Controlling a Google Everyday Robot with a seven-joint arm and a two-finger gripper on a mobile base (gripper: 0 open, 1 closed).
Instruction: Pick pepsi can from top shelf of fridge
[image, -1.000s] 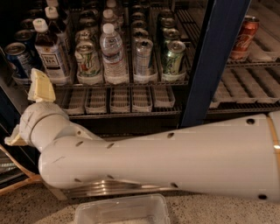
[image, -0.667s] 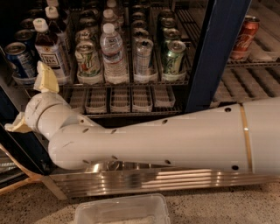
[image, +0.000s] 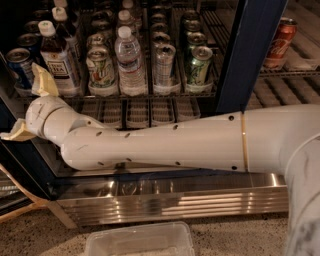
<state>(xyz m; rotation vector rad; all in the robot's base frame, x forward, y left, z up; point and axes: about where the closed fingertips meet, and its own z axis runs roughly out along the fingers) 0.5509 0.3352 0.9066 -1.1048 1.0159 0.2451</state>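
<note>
The pepsi can (image: 19, 67) stands at the left end of the fridge's (image: 250, 60) top shelf (image: 200, 94), beside a tea bottle (image: 57, 60); the gripper (image: 22, 102) just below, jaws apart, should probably rise and straddle it squarely.

Single cam only, no second view to compare. Sits high in front of big glass-door drinks fridge (image: 250, 55) with dark blue frame, tilted down, facing into racks. Pretty close: white jointed robot arm (image: 165, 142) crosses whole frame right to left. Beige two-finger gripper (image: 22, 104) at far left edge, fingers spread wide, just below wire top shelf (image: 150, 95).
</note>
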